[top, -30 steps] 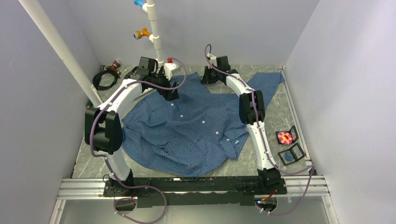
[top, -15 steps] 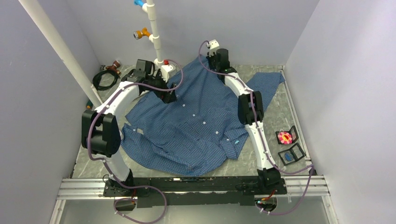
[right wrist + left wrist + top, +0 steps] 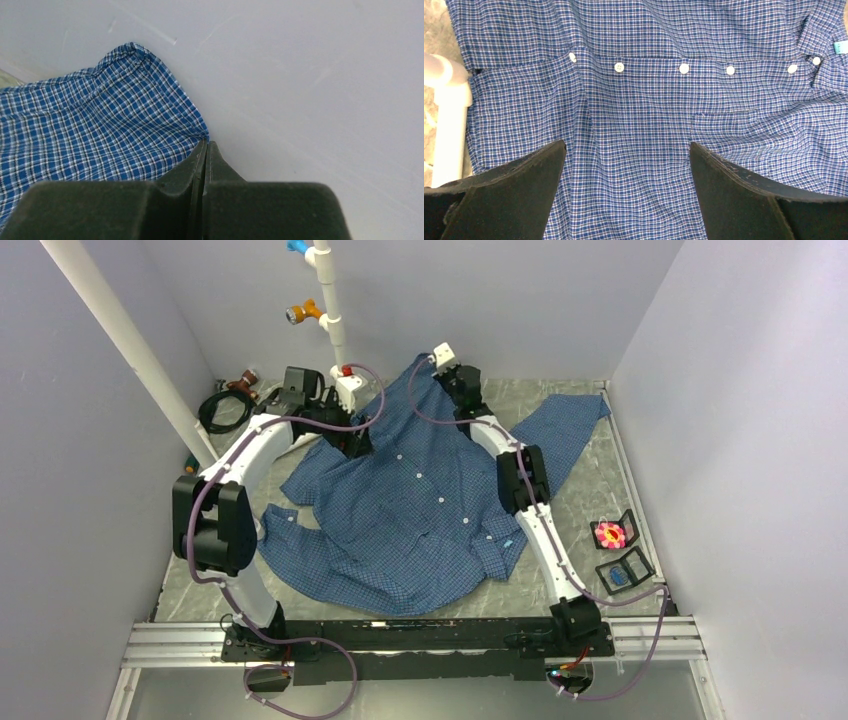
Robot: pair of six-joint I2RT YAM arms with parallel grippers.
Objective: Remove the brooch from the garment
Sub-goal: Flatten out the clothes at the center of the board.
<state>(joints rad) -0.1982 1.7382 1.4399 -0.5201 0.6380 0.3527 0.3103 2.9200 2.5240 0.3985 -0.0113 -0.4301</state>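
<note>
The garment (image 3: 420,510), a blue checked shirt with white buttons, lies spread on the table, its far edge pulled up toward the back wall. My right gripper (image 3: 446,364) is shut on that raised edge; in the right wrist view its jaws (image 3: 206,143) pinch the cloth (image 3: 100,130) in front of the wall. My left gripper (image 3: 356,440) hangs open over the shirt's upper left. Its fingers (image 3: 524,195) stand wide over the button row (image 3: 684,68), holding nothing. The brooch (image 3: 609,534), a small pink flower piece, lies on the table at the right, off the shirt.
Black open cases (image 3: 625,568) sit beside the brooch near the right wall. A white pipe stand (image 3: 330,310) with blue and orange fittings rises at the back, close to the left gripper. A black cable coil (image 3: 222,405) lies at back left. Walls enclose three sides.
My right gripper has risen and moved toward the back wall, lifting the shirt's far edge and drawing the cloth toward the back. The left arm shifted slightly left, staying open.
</note>
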